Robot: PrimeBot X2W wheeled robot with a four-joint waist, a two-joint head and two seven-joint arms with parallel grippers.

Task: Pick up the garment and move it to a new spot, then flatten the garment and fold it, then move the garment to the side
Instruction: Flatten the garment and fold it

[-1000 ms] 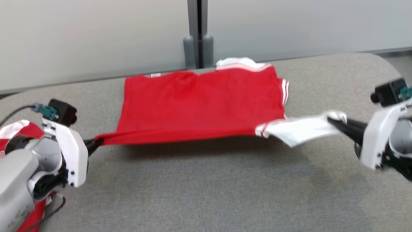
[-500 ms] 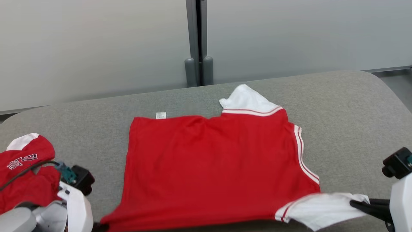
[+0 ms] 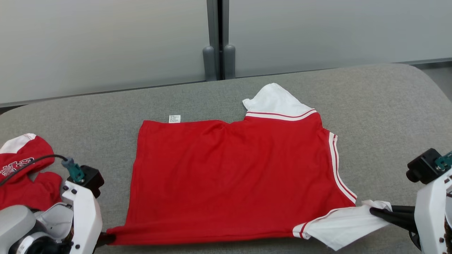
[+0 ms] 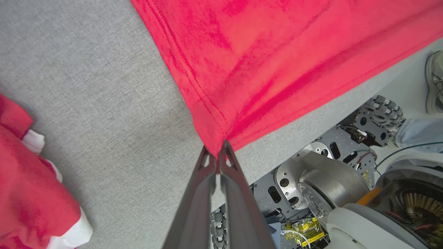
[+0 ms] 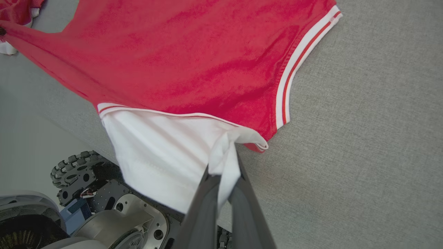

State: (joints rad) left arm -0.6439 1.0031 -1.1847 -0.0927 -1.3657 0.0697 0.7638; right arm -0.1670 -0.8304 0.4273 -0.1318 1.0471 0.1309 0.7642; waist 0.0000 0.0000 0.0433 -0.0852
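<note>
On the head camera I have the red garment (image 3: 233, 176) spread mostly flat across the middle of the grey desk (image 3: 106, 106). Its far sleeve (image 3: 273, 100), white, pokes out toward 12 o'clock, and a small label (image 3: 174, 118) shows at the 11 o'clock corner. My left gripper (image 3: 106, 239) sits at 7 o'clock, jaws pressed together on the garment's near corner on that side. My right gripper (image 3: 376, 212) comes in at 4 o'clock, jaws pinching the tip of the near sleeve (image 3: 339, 225), also white. A second garment (image 3: 24, 176), red and white with lettering, lies bunched at 9 o'clock, apart from the first. On the left wrist camera the left gripper (image 4: 218, 152) rises from 6 o'clock with its jaws closed tight on a hemmed corner of the red garment (image 4: 277, 52), and the cloth fans out taut toward 12 and 2 o'clock. The desk (image 4: 86, 103) fills 9 to 11 o'clock, the second garment (image 4: 31, 193) sits at 8 o'clock, my own base (image 4: 328, 180) shows at 4 o'clock, and a person's shoe (image 4: 434, 83) is at 3 o'clock. On the right wrist camera the right gripper (image 5: 223, 173) clamps a fold of the near sleeve (image 5: 159, 155), which hangs past the desk (image 5: 363, 138) edge toward 7 o'clock over a wheel (image 5: 74, 169). The red garment (image 5: 190, 62) stretches from 10 to 1 o'clock, and its striped trim (image 5: 297, 65) runs toward 1 o'clock.
</note>
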